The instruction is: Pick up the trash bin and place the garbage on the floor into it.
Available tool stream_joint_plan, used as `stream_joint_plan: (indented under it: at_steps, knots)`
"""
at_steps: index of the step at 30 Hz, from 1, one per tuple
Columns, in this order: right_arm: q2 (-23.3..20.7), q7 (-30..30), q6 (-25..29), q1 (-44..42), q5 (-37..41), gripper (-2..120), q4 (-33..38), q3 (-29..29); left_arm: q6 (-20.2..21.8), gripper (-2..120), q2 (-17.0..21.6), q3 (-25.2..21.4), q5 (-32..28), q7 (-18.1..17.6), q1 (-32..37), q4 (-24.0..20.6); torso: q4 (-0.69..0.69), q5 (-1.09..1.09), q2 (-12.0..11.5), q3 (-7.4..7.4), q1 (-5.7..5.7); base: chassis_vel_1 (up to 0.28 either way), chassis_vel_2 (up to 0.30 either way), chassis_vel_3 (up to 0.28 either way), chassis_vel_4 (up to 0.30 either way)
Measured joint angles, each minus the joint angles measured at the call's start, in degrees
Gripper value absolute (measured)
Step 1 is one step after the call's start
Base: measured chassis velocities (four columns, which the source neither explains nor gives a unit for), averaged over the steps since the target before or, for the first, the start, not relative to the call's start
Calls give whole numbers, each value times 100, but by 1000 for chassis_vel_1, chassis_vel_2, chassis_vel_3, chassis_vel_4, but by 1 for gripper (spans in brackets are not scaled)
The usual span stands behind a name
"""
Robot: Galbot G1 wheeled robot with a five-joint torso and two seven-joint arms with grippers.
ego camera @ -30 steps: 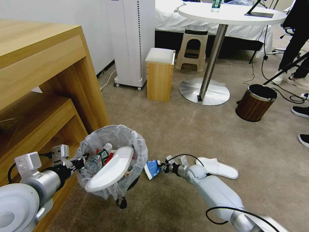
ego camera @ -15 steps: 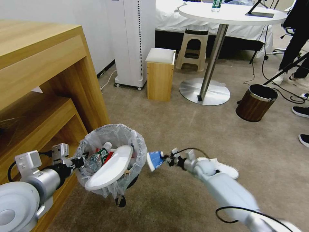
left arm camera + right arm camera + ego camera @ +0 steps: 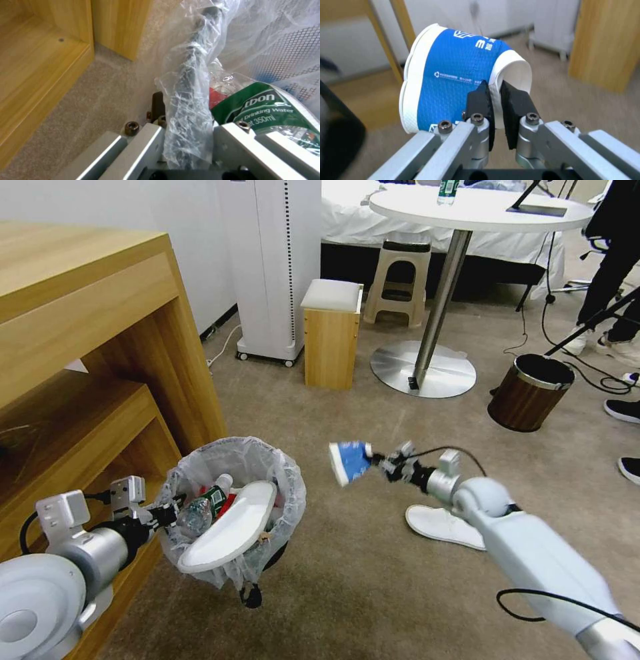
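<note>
My left gripper [image 3: 162,511] is shut on the rim of the trash bin [image 3: 283,490], holding it off the floor [image 3: 373,580]; the bag-covered rim [image 3: 188,100] runs between its fingers. Inside the white bag lie a white slipper [image 3: 230,527], a clear bottle [image 3: 200,510] with a green label [image 3: 266,105] and red litter. My right gripper [image 3: 383,463] is shut on the wall of a crushed blue paper cup [image 3: 350,460], held in the air to the right of the bin. In the right wrist view the black pads [image 3: 480,100] pinch the cup [image 3: 453,82]. Another white slipper [image 3: 443,527] lies on the carpet.
A wooden shelf unit [image 3: 87,353] stands close on the left. Ahead are a white appliance [image 3: 273,267], a small wooden stool [image 3: 331,333], a round table's base [image 3: 423,370] and a wood-grain bin [image 3: 530,393]. Cables and people's shoes [image 3: 623,410] lie at the right.
My right arm has lifted the blue cup off the carpet, up and to the right, uncovering the slipper. The left arm and the bin have stayed almost still.
</note>
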Motion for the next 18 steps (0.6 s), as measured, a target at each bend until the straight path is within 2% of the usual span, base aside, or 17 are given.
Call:
stream_joint_plan:
  at_steps: [6,8,18]
  knots:
    - [-78,-63,366,68,595,6,454,45,0,0,-11,54,-2,-27,-3,-31,1,0,0,0,0,0,0,0,0]
    - [-52,-258,713,135,1043,6,804,-30,8,0,-18,111,-5,-28,2,-55,0,-1,0,0,0,0,0,0,0]
    - [161,-709,1117,254,1719,5,1391,-479,27,0,-44,269,-16,4,-32,-66,0,-1,0,0,0,0,0,0,0]
